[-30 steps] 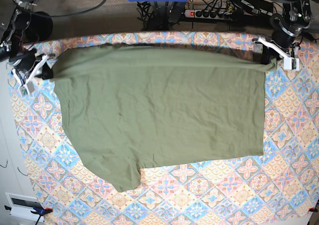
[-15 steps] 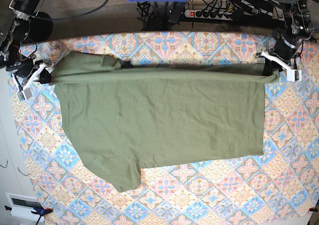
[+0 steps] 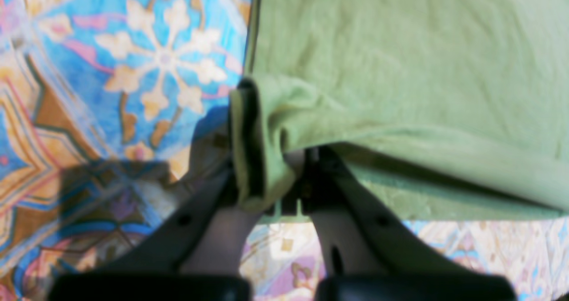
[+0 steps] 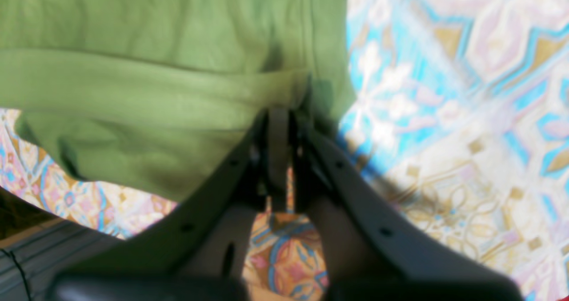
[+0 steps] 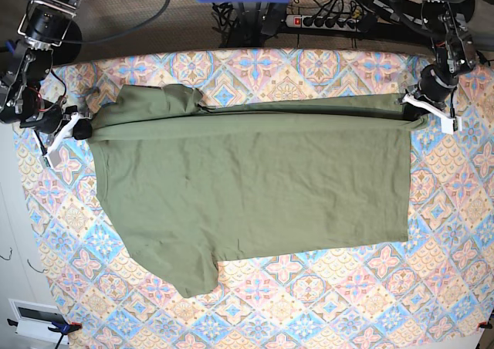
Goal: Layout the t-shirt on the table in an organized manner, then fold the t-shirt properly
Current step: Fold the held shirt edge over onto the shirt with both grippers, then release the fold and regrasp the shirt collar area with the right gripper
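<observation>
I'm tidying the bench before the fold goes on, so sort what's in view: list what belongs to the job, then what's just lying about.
Job:
- t-shirt
- table
- left gripper, fingers shut on the t-shirt
- right gripper, fingers shut on the t-shirt

Lying about:
- power strip, behind the table
- white box, off the table's near corner

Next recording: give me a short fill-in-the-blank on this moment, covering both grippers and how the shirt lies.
1. Both the left gripper and the right gripper are shut on the ____.
2. The t-shirt is ____ in colour.
3. In the base view, the edge stretched between the two grippers is the shirt's ____ edge.
4. The shirt lies on the ____-patterned table.

Missing words: t-shirt; olive green; far; tile
</observation>
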Robot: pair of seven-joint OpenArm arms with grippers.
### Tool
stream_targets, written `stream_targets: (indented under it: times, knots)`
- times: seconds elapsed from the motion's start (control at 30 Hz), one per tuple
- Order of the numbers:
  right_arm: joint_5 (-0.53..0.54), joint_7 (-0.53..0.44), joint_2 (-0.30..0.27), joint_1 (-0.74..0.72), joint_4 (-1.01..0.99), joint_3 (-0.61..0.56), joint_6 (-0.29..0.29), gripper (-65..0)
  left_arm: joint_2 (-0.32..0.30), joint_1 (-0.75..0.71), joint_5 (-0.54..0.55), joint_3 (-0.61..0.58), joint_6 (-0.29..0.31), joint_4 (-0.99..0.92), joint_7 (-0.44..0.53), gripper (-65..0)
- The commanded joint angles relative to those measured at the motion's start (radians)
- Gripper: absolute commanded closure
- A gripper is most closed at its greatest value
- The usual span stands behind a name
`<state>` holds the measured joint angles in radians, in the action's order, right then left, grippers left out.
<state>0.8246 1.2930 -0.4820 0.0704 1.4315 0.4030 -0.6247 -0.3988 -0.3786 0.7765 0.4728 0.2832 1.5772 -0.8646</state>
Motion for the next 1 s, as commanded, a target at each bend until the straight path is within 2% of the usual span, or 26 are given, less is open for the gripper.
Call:
stream_targets:
  times: [0.0,0.07,0.2,0.27,0.37,0.6,0.97]
  knots:
    - [0.016,-0.019,-0.028,-0.017,0.021,0.012,-0.001,-4.2,-0.022,0.013,0.008,0.008,0.0,0.018,-0.002,0.0]
    - [0.016,-0.019,-0.028,-0.014,0.022,0.017,-0.001,-10.5,-0.022,0.039,0.008,0.008,0.0,0.018,-0.048,-4.3]
    - [0.016,-0.017,-0.031,0.002,0.024,0.018,-0.001,-23.3,-0.022,0.048,0.011,0.008,0.0,0.021,-0.068,-20.5]
    - [0.016,-0.017,-0.031,0.042,0.053,0.049,-0.001,-27.3,-0.022,0.048,0.014,0.008,0.0,0.024,-0.071,-29.0]
    - [0.02,-0.01,-0.031,0.127,0.156,0.099,-0.001,-28.6,-0.022,0.042,0.018,0.008,0.0,0.024,-0.072,-39.1]
    - [0.022,-0.01,-0.028,0.257,0.295,0.095,-0.001,-28.8,-0.022,0.028,0.018,0.008,0.0,0.025,-0.072,-40.6]
    - [0.017,-0.017,-0.027,0.256,0.248,-0.048,-0.001,-28.9,-0.016,-0.02,0.019,0.014,0.0,0.134,-0.087,-40.6]
